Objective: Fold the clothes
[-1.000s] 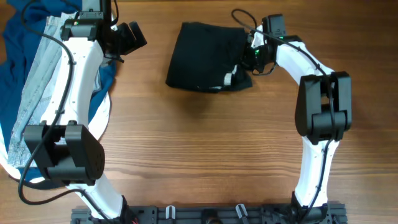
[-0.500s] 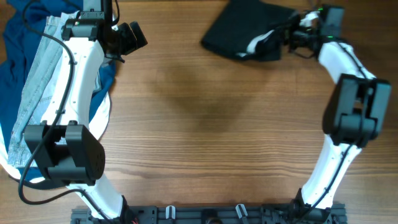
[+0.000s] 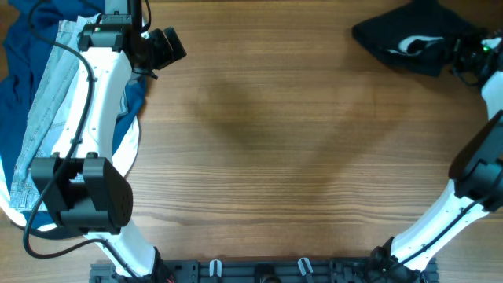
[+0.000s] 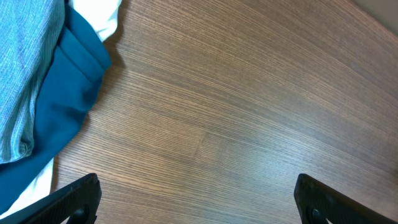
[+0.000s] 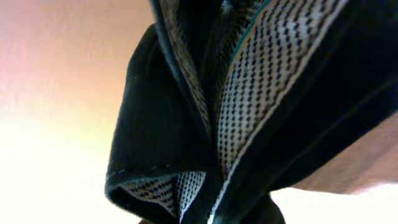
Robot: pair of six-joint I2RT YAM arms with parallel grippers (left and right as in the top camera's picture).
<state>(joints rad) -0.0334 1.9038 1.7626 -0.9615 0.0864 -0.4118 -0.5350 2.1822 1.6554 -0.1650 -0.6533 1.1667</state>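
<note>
The black shorts (image 3: 409, 35) hang bunched over the table's far right corner, pale grey lining showing at the waistband. My right gripper (image 3: 465, 53) is shut on the shorts at their right edge. In the right wrist view the black fabric and mesh lining (image 5: 249, 93) fill much of the frame and hide the fingers. My left gripper (image 3: 169, 47) is at the far left, open and empty; its fingertips (image 4: 199, 199) hang over bare wood.
Light-blue denim jeans (image 3: 43, 102) and a dark blue garment (image 3: 20, 47) are piled at the left edge over something white (image 3: 134, 141). They also show in the left wrist view, jeans (image 4: 25, 62) and blue garment (image 4: 65, 106).
My right gripper has lifted and carried the black shorts from the top middle of the table to the far right corner. The left arm has not moved.
</note>
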